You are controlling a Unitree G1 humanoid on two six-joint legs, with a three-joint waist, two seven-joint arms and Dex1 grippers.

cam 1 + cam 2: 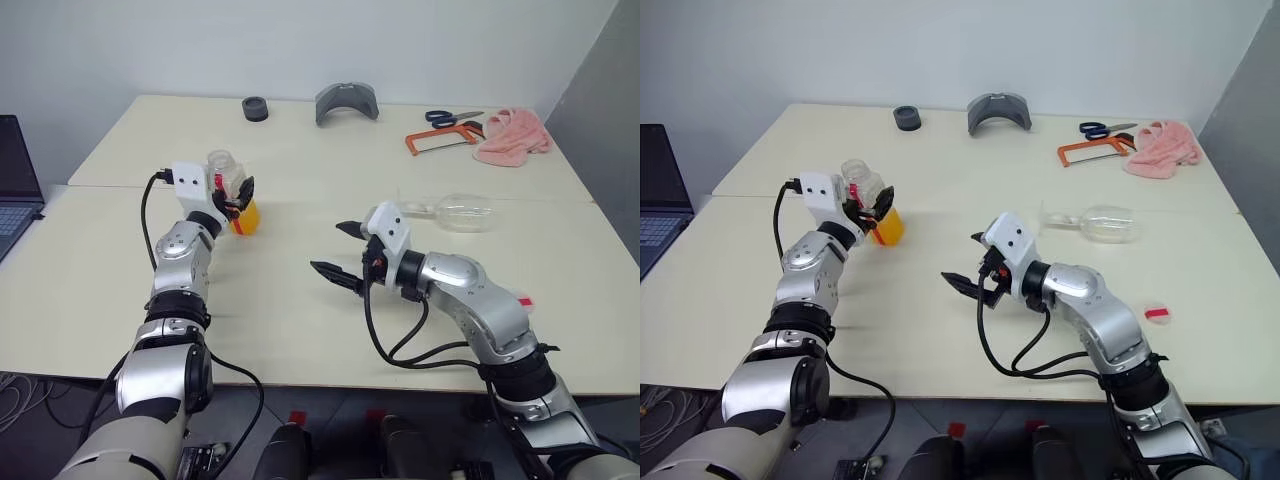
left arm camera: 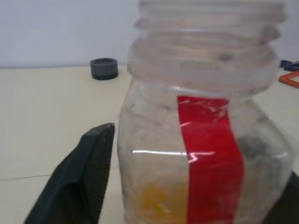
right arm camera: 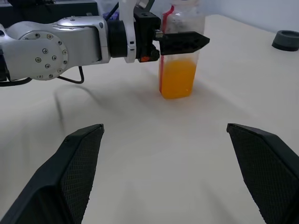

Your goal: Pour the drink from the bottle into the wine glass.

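One bottle [image 1: 238, 195] stands upright on the left of the table [image 1: 300, 300], uncapped, its near side hidden by the left gripper [image 1: 240, 200], whose fingers are spread around it; whether they touch is unclear. Orange drink [image 3: 177, 77] fills its lower part. The right gripper [image 1: 340, 250], mid-table, gapes wide and empty. One wine glass [image 1: 455, 212] lies toppled at right, stem hard to see.

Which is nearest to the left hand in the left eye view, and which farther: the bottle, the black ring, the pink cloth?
1. The bottle: standing upright between the fingers of the left hand.
2. The black ring: beyond it, near the table's far edge.
3. The pink cloth: far corner on the robot's right.
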